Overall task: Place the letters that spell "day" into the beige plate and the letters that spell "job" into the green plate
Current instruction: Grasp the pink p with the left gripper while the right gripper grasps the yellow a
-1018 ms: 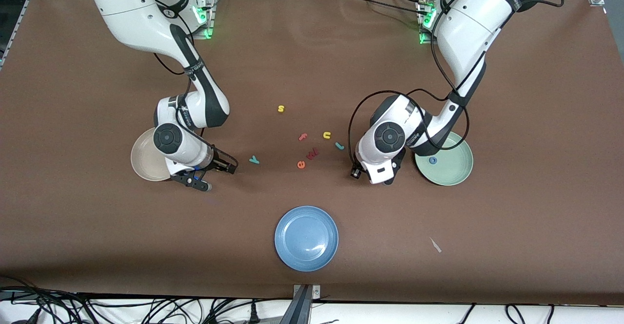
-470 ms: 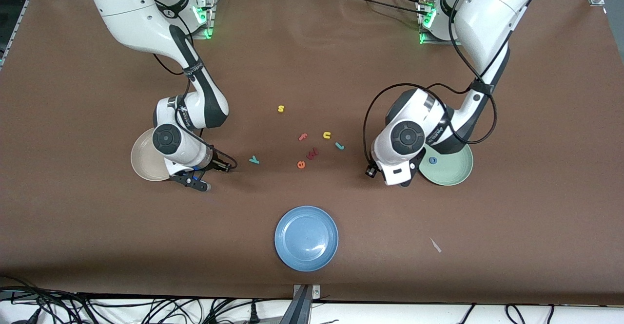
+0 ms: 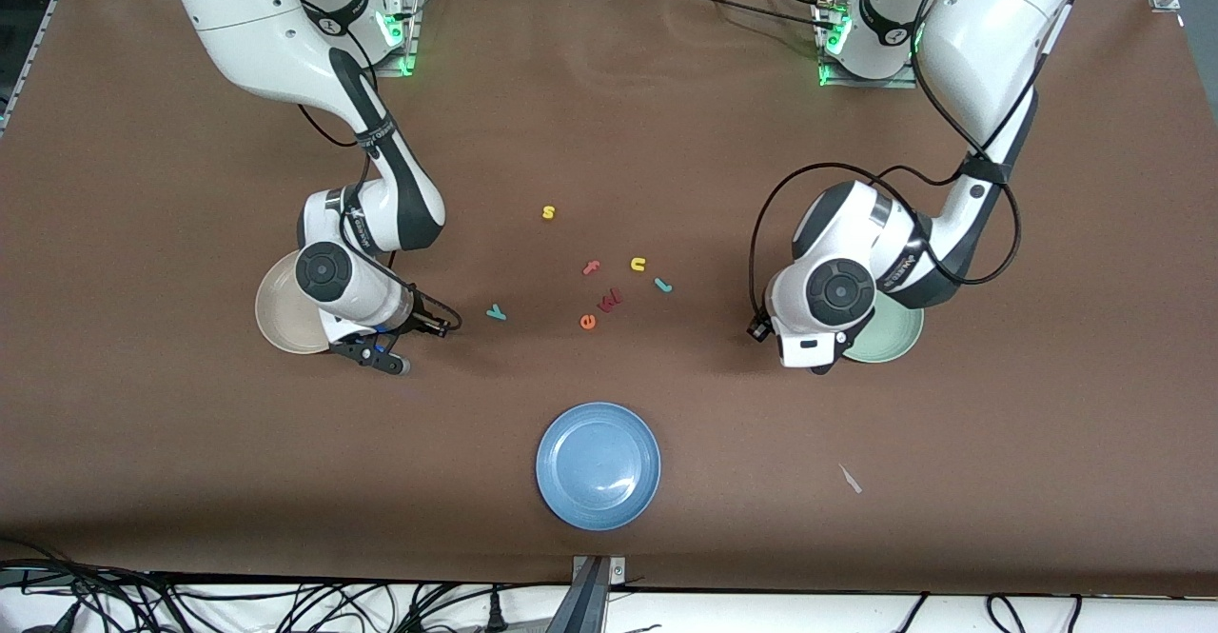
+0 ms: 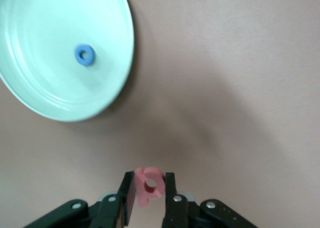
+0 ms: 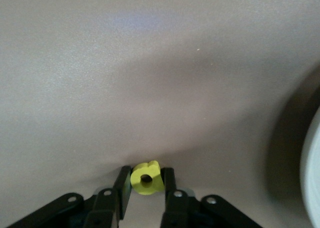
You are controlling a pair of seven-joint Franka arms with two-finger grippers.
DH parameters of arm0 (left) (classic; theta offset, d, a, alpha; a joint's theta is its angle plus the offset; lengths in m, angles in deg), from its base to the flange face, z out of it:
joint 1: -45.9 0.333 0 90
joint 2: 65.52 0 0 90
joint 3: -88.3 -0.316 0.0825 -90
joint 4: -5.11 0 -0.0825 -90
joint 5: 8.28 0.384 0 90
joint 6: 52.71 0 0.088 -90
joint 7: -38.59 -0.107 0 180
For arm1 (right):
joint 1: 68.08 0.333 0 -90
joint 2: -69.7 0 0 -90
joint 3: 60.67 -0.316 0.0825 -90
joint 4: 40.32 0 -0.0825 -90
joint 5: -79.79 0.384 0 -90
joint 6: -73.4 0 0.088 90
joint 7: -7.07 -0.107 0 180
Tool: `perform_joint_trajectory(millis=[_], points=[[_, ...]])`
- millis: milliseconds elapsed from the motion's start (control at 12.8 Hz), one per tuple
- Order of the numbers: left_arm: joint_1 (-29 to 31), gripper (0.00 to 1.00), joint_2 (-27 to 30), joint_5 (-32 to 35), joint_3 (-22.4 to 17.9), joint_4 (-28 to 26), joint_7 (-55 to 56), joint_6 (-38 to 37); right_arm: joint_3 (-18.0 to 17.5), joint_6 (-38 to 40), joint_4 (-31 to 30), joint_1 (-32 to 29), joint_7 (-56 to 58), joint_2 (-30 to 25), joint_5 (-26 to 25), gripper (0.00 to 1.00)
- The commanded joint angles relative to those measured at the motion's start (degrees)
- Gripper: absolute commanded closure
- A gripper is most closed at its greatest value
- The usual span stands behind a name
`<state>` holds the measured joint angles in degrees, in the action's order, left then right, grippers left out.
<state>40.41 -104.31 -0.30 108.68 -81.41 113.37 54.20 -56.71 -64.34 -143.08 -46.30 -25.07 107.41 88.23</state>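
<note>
Wrist views show left hand [image 4: 148, 188] pinching foam b [image 4: 149, 184], right hand [image 5: 145, 180] pinching chunky a [image 5: 146, 177].

front view high, facing the bases; wrist views look down close; left shares green plate [image 4: 65, 53].

b [image 4: 148, 186], a [image 5: 147, 178] gripped | o [image 4: 84, 55] in green plate [image 4: 30, 95] | y [image 3: 496, 311], j [image 3: 663, 285] on table

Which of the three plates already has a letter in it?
The green plate: a blue o lies in it. The blue plate looks bare; the beige plate is partly hidden.
</note>
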Motion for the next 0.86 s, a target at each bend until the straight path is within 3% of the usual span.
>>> perform_joint_trajectory(millis=[0,470,783], points=[[2.66,1.00,2.57,-0.08,0.01,-1.72,-10.58,-3.11,-0.35,-0.43,0.11,-0.42,1.47,0.35,1.40,0.72],[9.08,1.00,4.59,-0.08,0.01,-4.79,-30.72,-6.10,-0.18,4.13,3.08,-0.34,1.56,-0.35,1.84,0.80],[14.18,1.00,4.60,-0.08,0.01,-7.78,-40.84,-5.49,1.49,11.34,1.52,-0.51,6.02,-5.79,1.75,0.80]])
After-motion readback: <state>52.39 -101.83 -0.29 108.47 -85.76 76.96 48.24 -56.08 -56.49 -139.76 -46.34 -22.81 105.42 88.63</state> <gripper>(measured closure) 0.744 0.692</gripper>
